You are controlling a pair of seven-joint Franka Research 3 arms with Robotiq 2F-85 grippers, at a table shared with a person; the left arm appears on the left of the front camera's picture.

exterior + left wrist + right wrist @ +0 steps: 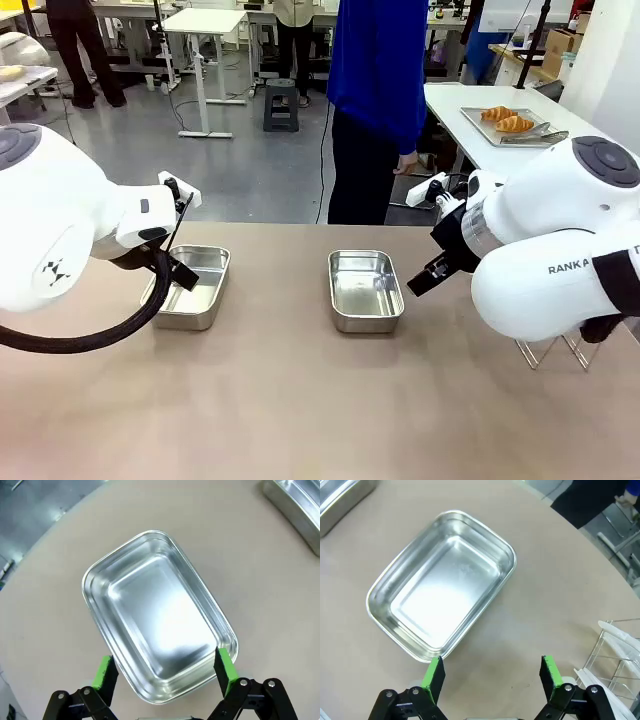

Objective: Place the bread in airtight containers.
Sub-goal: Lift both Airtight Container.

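Observation:
Two empty steel tins stand open on the brown table: one at the left (192, 290), one in the middle (366, 291). My left gripper (165, 671) hangs open above the left tin (160, 615), its green pads (106, 672) straddling the tin's near end. Just beside the middle tin (442, 585), my right gripper (492, 674) is open, with nothing between its fingers. Two golden croissant rolls (506, 119) lie on a flat metal tray (476, 120) on a white table at the far right, well away from both grippers.
A person in a blue top (378, 90) stands at the far edge of the table. A wire rack (615, 652) holding clear lids sits by my right arm; its legs (550, 352) show at the right. Tongs (535, 135) rest on the tray.

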